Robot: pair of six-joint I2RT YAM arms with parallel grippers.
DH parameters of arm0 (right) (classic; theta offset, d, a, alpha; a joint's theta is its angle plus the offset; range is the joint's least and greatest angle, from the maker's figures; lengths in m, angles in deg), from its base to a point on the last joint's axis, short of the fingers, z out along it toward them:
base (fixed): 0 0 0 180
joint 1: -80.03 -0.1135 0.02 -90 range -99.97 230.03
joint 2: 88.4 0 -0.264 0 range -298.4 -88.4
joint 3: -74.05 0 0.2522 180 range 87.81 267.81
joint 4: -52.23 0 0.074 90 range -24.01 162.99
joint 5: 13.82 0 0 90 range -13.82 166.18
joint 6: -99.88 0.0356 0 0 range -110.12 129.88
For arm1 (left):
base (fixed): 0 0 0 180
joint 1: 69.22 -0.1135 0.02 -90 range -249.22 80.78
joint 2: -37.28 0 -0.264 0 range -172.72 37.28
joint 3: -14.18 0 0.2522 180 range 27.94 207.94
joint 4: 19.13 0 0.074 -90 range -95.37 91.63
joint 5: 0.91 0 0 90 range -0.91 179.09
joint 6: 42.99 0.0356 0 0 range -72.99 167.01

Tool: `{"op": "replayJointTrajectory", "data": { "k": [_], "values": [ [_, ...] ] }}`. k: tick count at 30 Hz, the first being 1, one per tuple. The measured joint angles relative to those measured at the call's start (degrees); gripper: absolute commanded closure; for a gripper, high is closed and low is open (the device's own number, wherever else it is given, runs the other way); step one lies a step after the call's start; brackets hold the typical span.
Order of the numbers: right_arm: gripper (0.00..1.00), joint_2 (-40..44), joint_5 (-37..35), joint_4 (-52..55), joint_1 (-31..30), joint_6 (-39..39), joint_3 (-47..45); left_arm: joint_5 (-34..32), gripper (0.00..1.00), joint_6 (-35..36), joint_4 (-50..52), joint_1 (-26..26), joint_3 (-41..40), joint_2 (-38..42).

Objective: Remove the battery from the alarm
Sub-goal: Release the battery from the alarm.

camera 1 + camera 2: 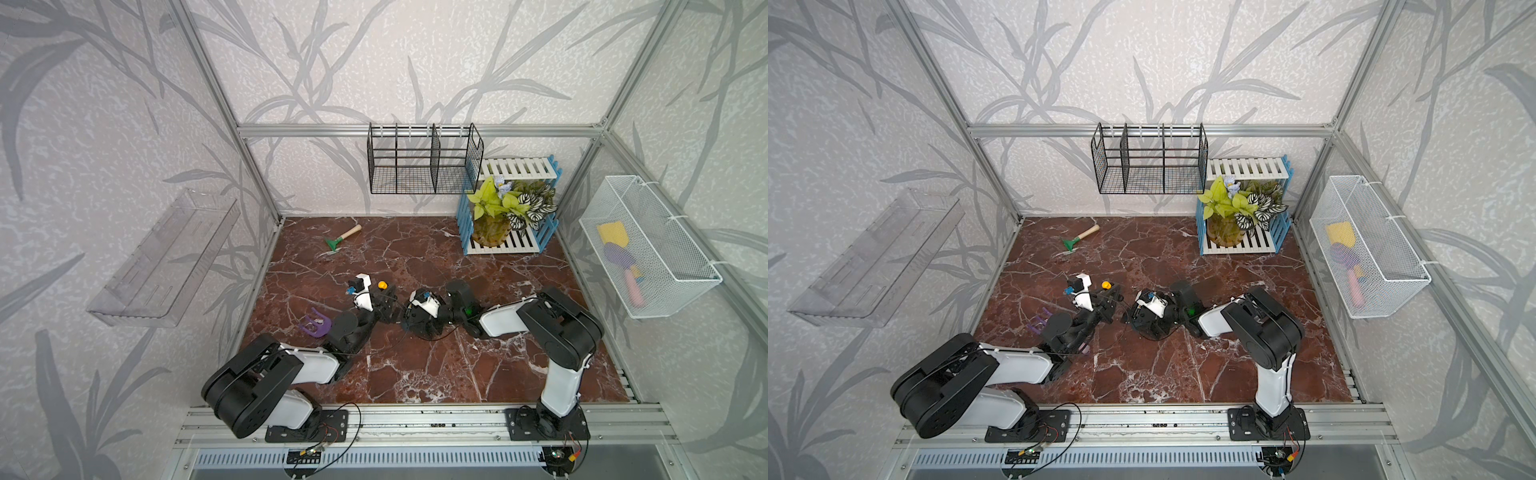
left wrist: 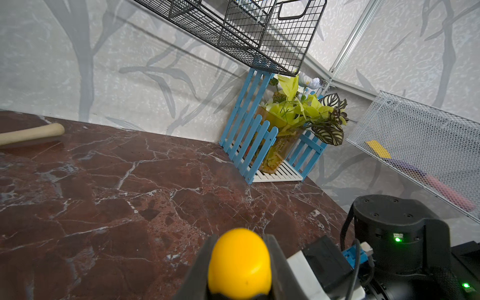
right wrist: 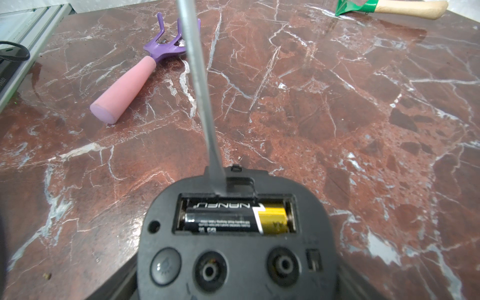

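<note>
My right gripper (image 3: 235, 284) is shut on the alarm (image 3: 233, 259), holding its dark back toward the wrist camera. The battery compartment is uncovered, and the black battery (image 3: 233, 218) with a gold end lies inside it. My left gripper (image 2: 240, 249) is shut on the yellow-capped screwdriver (image 2: 240, 262). The screwdriver's metal shaft (image 3: 197, 78) reaches down, and its tip rests at the compartment's upper edge, beside the battery. In both top views the two grippers meet at mid-table, with the yellow cap (image 1: 381, 285) above the dark alarm (image 1: 415, 326). The alarm's dial is hidden.
A purple rake with a pink handle (image 3: 124, 85) lies left of the arms. A green hand tool with a wooden handle (image 1: 343, 237) lies at the back. A potted plant in a blue-white rack (image 1: 503, 216) stands back right. A black wire basket (image 1: 424, 162) and a white mesh basket (image 1: 648, 249) hang on the walls.
</note>
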Motion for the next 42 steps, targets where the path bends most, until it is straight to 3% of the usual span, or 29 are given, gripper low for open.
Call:
{"op": "replayJointTrajectory", "data": {
  "k": [14,28,34,42],
  "values": [
    [0.29,0.02,0.00,0.00,0.00,0.28,0.00,0.28,1.00,4.42,1.75,1.68,2.34,-2.38],
    [0.31,0.02,-0.22,-0.39,-0.11,0.28,-0.20,-14.91,1.00,16.00,5.31,13.22,2.84,-0.68],
    [0.32,0.02,-0.42,-0.72,-0.11,0.55,-0.35,-17.57,1.00,16.09,5.84,14.36,3.48,-1.14],
    [0.33,0.02,-0.70,-1.49,-0.11,0.98,-0.76,-18.40,1.00,10.69,0.31,13.42,1.20,-2.69]
  ]
}}
